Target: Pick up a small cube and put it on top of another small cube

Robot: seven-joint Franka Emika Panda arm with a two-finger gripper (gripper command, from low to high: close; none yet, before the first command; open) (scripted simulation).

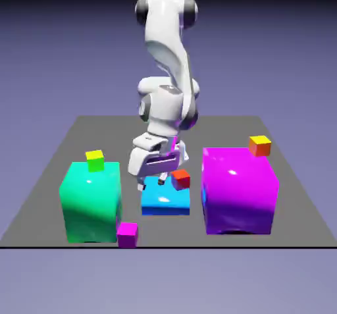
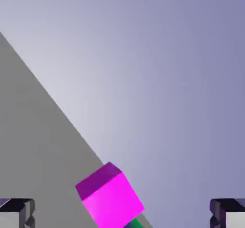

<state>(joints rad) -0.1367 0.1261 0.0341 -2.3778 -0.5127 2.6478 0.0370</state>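
Magenta small cube (image 1: 128, 235) by the worktop's (image 1: 49, 194) near edge

The pincer (image 1: 151, 183) hung open, seemingly above the blue block (image 1: 166, 197).

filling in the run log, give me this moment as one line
gripper: open, empty | magenta cube: ungrasped, by green block | stack: not made

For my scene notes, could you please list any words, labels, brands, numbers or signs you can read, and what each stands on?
None: no text, number or sign shows on the arm, the cubes, the blocks or the table.
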